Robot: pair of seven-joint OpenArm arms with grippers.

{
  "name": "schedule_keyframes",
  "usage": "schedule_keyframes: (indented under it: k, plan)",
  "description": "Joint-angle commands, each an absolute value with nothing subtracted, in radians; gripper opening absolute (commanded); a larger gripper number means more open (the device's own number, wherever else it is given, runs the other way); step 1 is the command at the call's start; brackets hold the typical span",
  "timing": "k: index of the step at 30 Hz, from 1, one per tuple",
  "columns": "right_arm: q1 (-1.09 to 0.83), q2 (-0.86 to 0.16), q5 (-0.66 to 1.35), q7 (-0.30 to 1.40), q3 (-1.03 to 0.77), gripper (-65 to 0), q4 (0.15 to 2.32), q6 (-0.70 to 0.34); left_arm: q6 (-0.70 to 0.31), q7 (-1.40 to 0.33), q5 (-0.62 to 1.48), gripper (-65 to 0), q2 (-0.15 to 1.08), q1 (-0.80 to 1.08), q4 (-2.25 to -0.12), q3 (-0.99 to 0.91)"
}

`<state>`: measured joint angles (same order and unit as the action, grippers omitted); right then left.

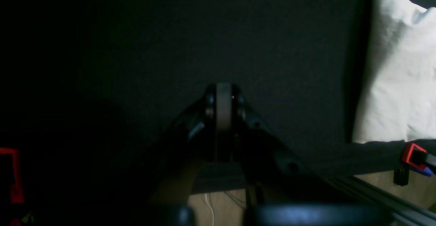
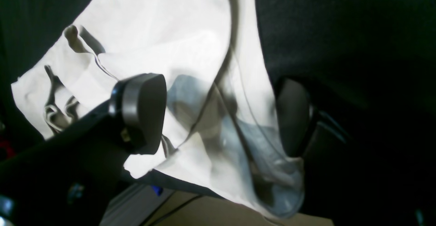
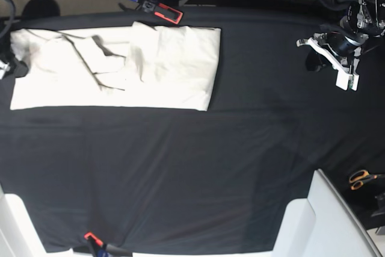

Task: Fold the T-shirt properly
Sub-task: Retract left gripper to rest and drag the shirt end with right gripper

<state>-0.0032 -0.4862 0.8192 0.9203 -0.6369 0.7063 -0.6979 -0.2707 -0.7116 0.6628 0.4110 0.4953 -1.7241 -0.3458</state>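
1. One T-shirt (image 2: 177, 38), its rumpled edge between the spread jaws of the right gripper (image 2: 221, 117), ungrasped.
2. One left gripper (image 1: 223, 98), clenched on nothing; bare black table (image 1: 170, 42) ahead, shirt far right.

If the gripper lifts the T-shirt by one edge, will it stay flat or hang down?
The T-shirt would probably hang limp: its folds and wrinkles suggest soft cloth. It looks thin, so likely light. Pushed, it may bunch up on the black tablecloth rather than slide.
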Motion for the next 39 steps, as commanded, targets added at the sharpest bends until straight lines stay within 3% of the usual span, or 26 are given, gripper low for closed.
schedule_keyframes:
  k: [1,14,20,25,28,37,39]
  plan:
    - [0.001,-0.492,0.805,0.972,-0.638,-18.9,0.711,-0.698,-0.278,-0.696,0.674,-65.0,0.426,0.493,-1.742,-0.352]
    - [-0.004,-0.453,0.806,1.058,-0.634,-19.5,0.788,-0.698,-0.278,-0.696,0.674,-65.0,0.424,0.493,-1.738,-0.351]
    - [0.001,-0.453,0.806,1.056,-0.634,-39.8,0.783,-0.698,-0.278,-0.696,0.674,-65.0,0.412,0.493,-1.736,-0.351]
    - [0.021,-0.453,0.806,1.056,-0.634,-51.0,0.779,-0.698,-0.278,-0.696,0.674,-65.0,0.4,0.493,-1.736,-0.351]
    - [0.031,-0.453,0.806,1.043,-0.634,-63.8,0.779,-0.698,-0.278,-0.696,0.674,-65.0,0.398,0.493,-1.736,-0.351]
    - [0.127,-0.458,0.8,1.024,-0.631,-64.4,0.777,-0.697,-0.278,-0.696,0.674,-65.0,0.398,0.493,-1.736,-0.351]
    - [0.148,-0.461,0.8,1.021,-0.631,-64.4,0.777,-0.598,-0.278,-0.696,0.674,-65.0,0.398,0.493,-1.736,-0.352]
